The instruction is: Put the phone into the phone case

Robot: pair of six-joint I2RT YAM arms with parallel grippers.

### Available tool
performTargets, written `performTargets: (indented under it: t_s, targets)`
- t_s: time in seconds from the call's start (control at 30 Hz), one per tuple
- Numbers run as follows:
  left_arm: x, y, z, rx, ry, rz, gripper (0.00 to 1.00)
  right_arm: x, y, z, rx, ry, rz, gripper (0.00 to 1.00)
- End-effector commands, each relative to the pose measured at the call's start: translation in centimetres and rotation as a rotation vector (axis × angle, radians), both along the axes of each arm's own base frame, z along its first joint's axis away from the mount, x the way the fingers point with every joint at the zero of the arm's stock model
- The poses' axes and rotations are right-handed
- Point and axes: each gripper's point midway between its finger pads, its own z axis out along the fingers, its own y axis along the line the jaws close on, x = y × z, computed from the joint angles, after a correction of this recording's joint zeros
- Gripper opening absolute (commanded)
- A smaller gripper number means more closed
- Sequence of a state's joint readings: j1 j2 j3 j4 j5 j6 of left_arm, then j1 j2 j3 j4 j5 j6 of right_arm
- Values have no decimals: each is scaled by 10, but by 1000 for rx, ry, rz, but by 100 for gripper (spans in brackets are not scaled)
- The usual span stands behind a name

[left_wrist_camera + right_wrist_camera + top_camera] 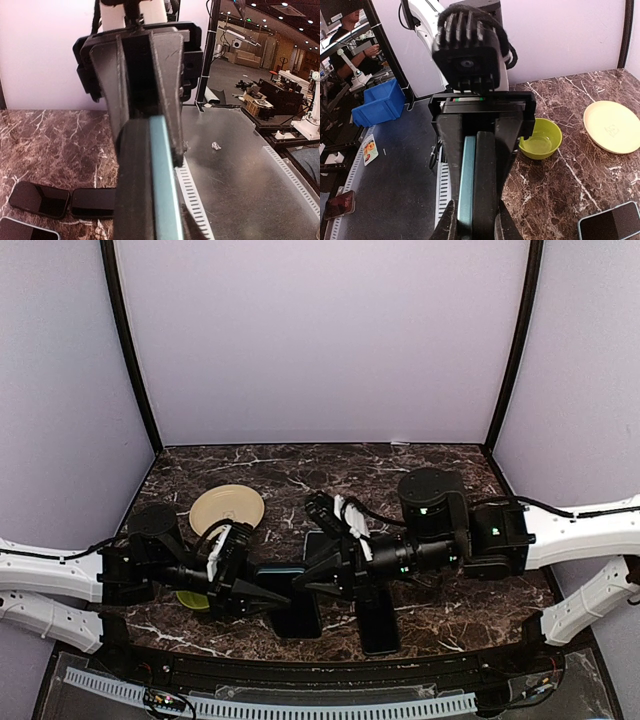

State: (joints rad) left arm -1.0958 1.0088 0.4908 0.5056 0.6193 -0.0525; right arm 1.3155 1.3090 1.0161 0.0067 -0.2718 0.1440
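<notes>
Overhead, left gripper [285, 598] from 9 o'clock and right gripper [306, 585] from 3 o'clock meet tip-to-tip over brown marble table [440, 465]. Left wrist: jaws narrow, clamping matte black slab [132, 190] against teal-edged slab [162, 190], likely pressing phone into case. Right wrist: same pinch; which is phone, unclear.

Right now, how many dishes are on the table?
2: a pale yellow plate left of centre, and a green bowl nearer the front edge, mostly under the left arm from above. The arms may hide others.
</notes>
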Motion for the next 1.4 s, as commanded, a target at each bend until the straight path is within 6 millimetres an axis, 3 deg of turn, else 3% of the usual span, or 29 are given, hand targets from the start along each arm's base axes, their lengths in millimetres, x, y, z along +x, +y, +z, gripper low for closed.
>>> performTargets:
  t_s: [0.0, 0.07, 0.17, 0.3, 0.47, 0.57, 0.6, 0.67, 0.7, 0.77, 0.83, 0.87, 1.0, 1.03, 1.2, 1.23, 1.27, 1.33, 1.37]
  targets:
    - [-3, -6, 43, -142, -55, -24, 46, 23, -1, 60, 164, -53, -120, 0]
    - [0, -6, 26, -106, -12, 1, 52, 23, -9, 77, 222, -64, -131, 0]
    - [7, -1, 8, -79, 20, 61, 52, 20, -19, 94, 276, -70, -132, 0]
    - [9, 3, 5, -76, 25, 84, 37, 17, -22, 98, 285, -62, -122, 0]
    - [7, 2, 17, -101, 19, 66, 1, 17, -20, 93, 276, -46, -118, 0]
    - [9, 4, 30, -154, 42, 83, 0, 12, -16, 74, 227, -26, -86, 3]
    - [8, 6, 41, -198, 35, 82, 0, 11, -15, 63, 204, -10, -79, 35]
    - [5, 10, 54, -257, 36, 73, 0, 8, -14, 37, 153, 28, -67, 65]
    - [4, 12, 58, -274, 39, 66, 0, 6, -13, 25, 128, 49, -57, 73]
    - [2, 13, 68, -303, 26, 60, 0, -1, -11, 7, 94, 88, -27, 74]
    - [4, 12, 72, -307, 23, 63, 0, -6, -9, -2, 92, 118, -2, 73]
    - [4, 11, 72, -308, 22, 63, 0, -7, -8, -4, 95, 126, 3, 68]
    - [4, 10, 72, -301, 27, 60, 0, -5, -7, -4, 124, 121, -3, 10]
    - [4, 9, 71, -297, 29, 60, 0, -5, -7, -2, 129, 114, -6, 0]
    - [9, 4, 63, -247, 26, 78, 0, 1, -11, 8, 138, 90, -40, 0]
    - [10, 2, 55, -207, 37, 85, 0, 2, -12, 11, 141, 84, -47, 0]
    - [12, 1, 53, -196, 29, 91, 0, 5, -15, 14, 140, 75, -65, 13]
    - [10, 1, 47, -174, 24, 83, 0, 11, -21, 19, 133, 46, -106, 66]
    - [8, 2, 45, -169, 21, 73, 0, 13, -25, 23, 137, 29, -118, 73]
